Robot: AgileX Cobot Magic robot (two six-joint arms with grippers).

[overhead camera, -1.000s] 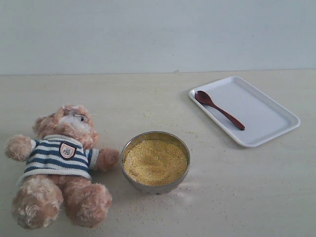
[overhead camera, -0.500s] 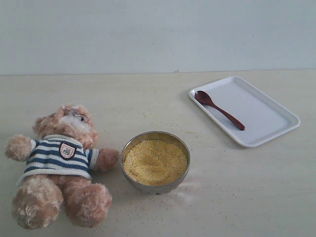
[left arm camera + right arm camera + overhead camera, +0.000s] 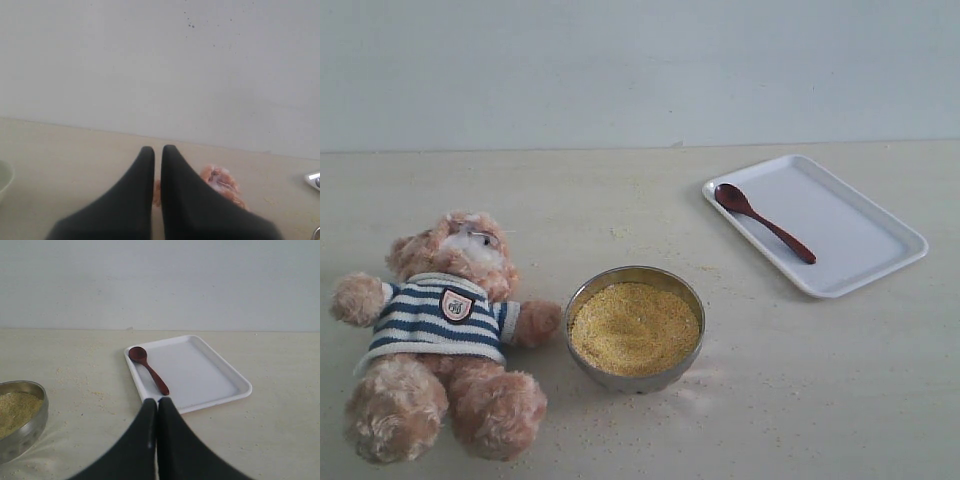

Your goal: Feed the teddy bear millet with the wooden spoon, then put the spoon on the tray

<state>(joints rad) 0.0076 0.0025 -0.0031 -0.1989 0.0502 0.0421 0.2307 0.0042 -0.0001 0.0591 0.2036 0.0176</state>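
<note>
Exterior view: spoon [image 3: 765, 224] in tray [image 3: 850, 232] nr rim; L end effector [image 3: 157, 150], R end effector [image 3: 157, 402] closed, empty.

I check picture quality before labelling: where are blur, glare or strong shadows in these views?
Exterior view: soft, even light, only a faint shadow and pale sheen on the table beside the steel bowl. Left wrist view: the dark left tool is soft-edged, the teddy bear behind it out of focus. Right wrist view: the tray and wooden spoon are sharp, the right tool featureless black.
</note>
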